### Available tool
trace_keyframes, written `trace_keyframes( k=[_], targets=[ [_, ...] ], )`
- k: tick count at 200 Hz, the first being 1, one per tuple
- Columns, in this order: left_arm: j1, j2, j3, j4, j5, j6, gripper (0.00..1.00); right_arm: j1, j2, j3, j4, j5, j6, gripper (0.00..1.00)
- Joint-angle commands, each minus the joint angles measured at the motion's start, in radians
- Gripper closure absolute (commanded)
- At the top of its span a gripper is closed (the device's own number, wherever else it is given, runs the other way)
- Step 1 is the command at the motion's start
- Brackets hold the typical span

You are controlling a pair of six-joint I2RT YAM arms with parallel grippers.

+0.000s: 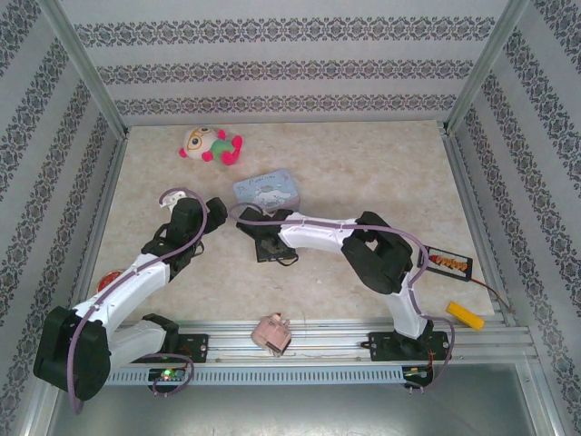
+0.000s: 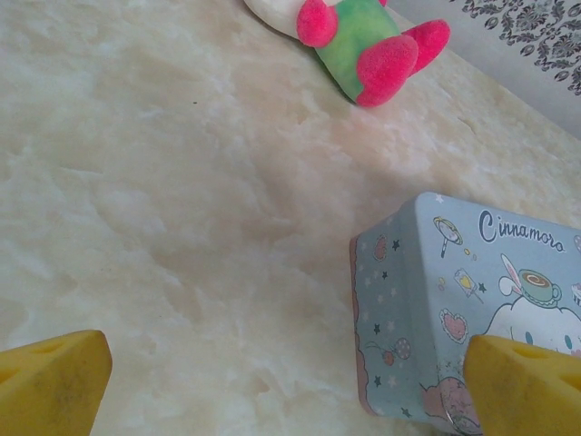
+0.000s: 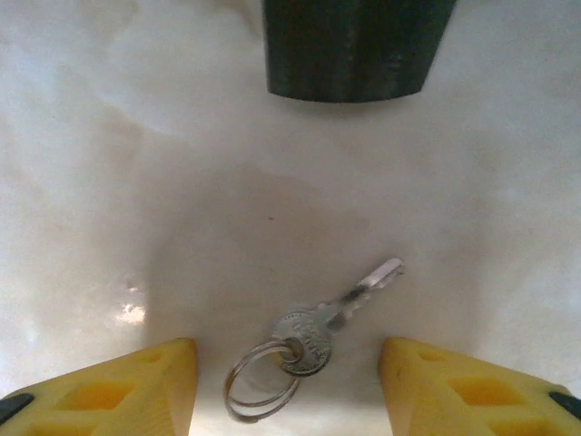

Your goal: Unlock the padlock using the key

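The key [image 3: 306,342], small and silvery with a split ring [image 3: 260,382] through its head, lies flat on the pale table. Its blade points up and to the right. My right gripper [image 3: 286,392] hangs low over it, open, with one yellow finger [image 3: 118,395] on each side and neither touching the key. Just beyond the key is a dark near-black block [image 3: 354,47], which looks like the padlock; its shackle is cut off by the frame edge. From above, the right gripper [image 1: 260,240] sits near the table's middle. My left gripper [image 2: 286,392] is open over bare table beside a pale blue tin [image 2: 454,300].
The blue cartoon tin [image 1: 268,189] lies behind both grippers. A pink and green plush toy [image 1: 211,143] sits at the back left. A pink blocky object [image 1: 271,333] rests on the front rail, with a yellow block [image 1: 472,314] and a black tray [image 1: 449,263] at the right.
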Motion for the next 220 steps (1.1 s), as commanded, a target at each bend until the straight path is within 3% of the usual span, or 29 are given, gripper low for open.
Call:
trace_keyframes(
  k=[1,29,74,116,137,179,220],
  targets=[
    [0.014,-0.014,-0.011,0.007,0.014,-0.016,0.01,0.009,-0.04,-0.074,-0.048,0.021,0.026,0.47],
    [0.017,-0.013,-0.011,0.01,0.02,-0.021,0.01,-0.001,-0.089,-0.148,-0.038,0.023,0.049,0.56],
    [0.021,-0.011,-0.012,0.013,0.023,-0.028,0.01,-0.027,-0.181,-0.238,-0.006,0.003,0.034,0.6],
    [0.023,-0.012,0.0,0.013,0.033,-0.017,0.01,-0.041,-0.267,-0.241,0.048,-0.067,-0.081,0.5],
    [0.024,-0.01,0.003,0.017,0.042,-0.012,0.01,-0.07,-0.288,-0.238,0.074,-0.108,-0.105,0.49],
    [0.029,0.0,0.008,0.021,0.065,-0.005,0.01,-0.133,-0.247,-0.223,0.158,-0.22,-0.131,0.54],
    [0.034,0.009,0.01,0.021,0.083,-0.005,0.01,-0.161,-0.179,-0.182,0.181,-0.253,-0.154,0.59]
  ],
)
